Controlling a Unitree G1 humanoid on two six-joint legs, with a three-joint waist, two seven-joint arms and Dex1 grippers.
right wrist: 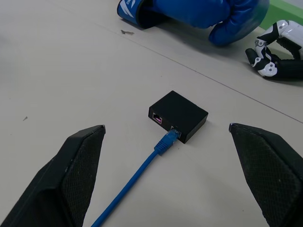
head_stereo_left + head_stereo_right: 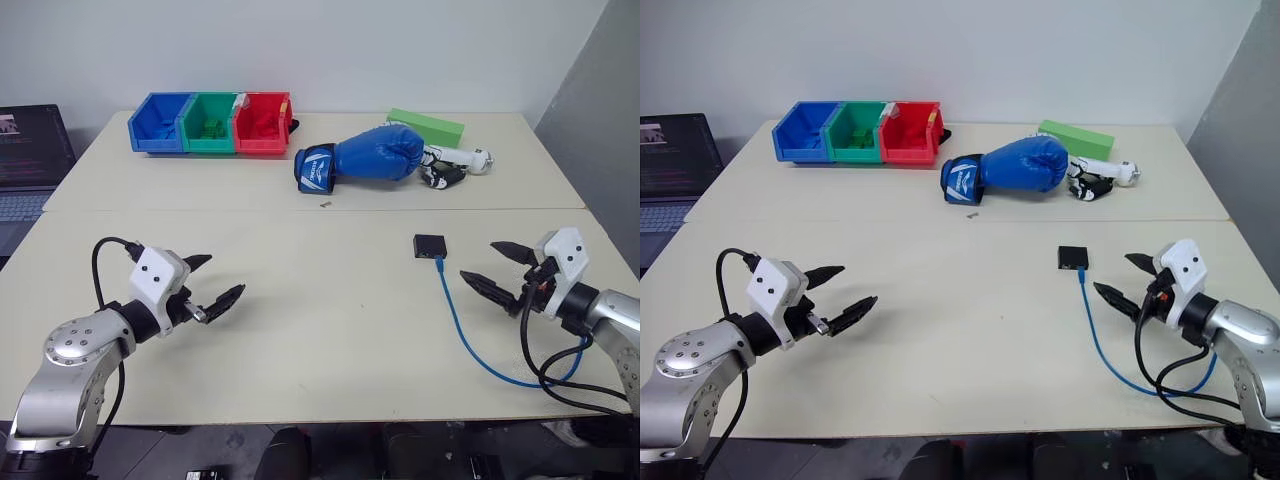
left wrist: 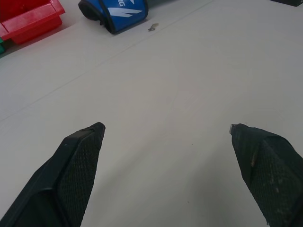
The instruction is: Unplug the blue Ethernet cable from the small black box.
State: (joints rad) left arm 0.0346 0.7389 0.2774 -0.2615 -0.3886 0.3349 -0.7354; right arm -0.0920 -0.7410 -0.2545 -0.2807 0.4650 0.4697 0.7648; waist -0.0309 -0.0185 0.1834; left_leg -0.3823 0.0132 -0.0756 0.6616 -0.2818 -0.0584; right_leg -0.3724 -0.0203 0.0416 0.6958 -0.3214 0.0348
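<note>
bench [image 2: 320,330]: smooth matt beige laminate, faint specks
box [image 1: 178,116]: matt black plastic, plain faces
cable [image 1: 137,177]: bright blue plastic jacket, smooth, slight sheen; translucent blue plug
glove [image 2: 365,158]: glossy blue leather-like skin; cuff with white print
bins [image 2: 210,124]: moulded plastic in blue, green and red, mild gloss
block [image 2: 426,126]: flat matt green
left hand [image 2: 212,282]: white plastic housing; black fingers [image 3: 78,161] with fine-textured matt pads
right hand [image 2: 500,268]: same finish
</note>
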